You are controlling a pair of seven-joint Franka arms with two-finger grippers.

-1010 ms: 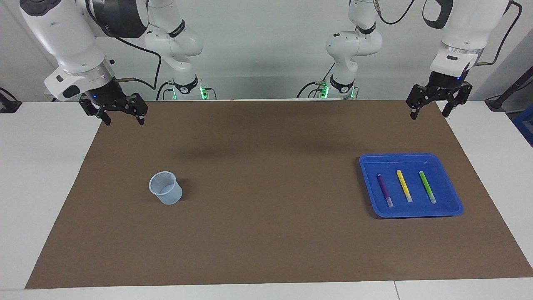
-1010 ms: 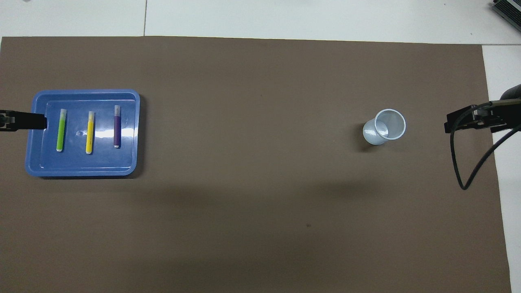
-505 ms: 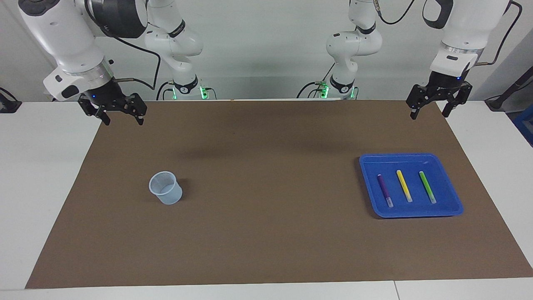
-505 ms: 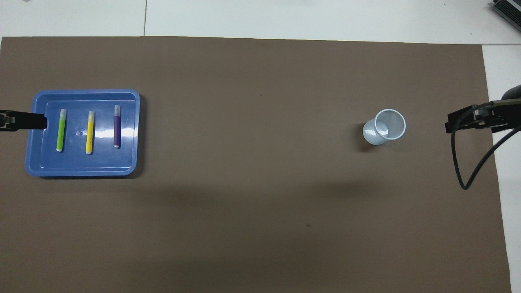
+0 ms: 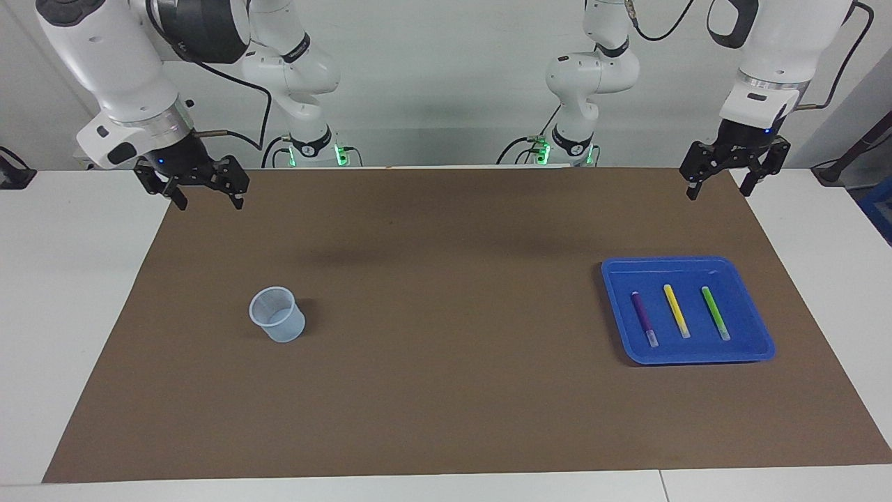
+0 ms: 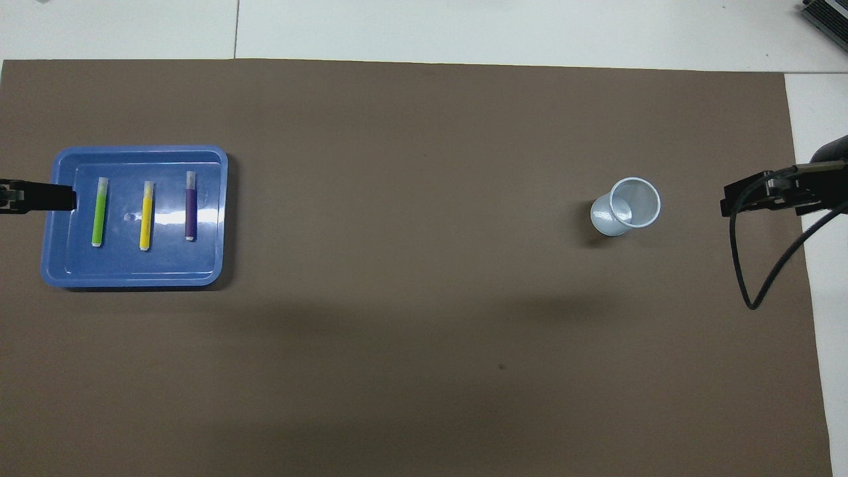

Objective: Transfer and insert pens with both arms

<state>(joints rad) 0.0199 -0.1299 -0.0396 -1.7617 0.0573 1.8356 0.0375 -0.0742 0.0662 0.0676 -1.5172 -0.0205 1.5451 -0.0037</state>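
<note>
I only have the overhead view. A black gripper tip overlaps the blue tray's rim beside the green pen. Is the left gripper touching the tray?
Observer: No. The facing view shows the left gripper hanging high in the air, well apart from the tray.
Operator: Are its fingers open?
Observer: Yes, they are spread open with nothing between them.
Operator: And the right gripper? I see only a black bit and a cable.
Observer: The right gripper is raised too, open and empty, well clear of the cup.
</note>
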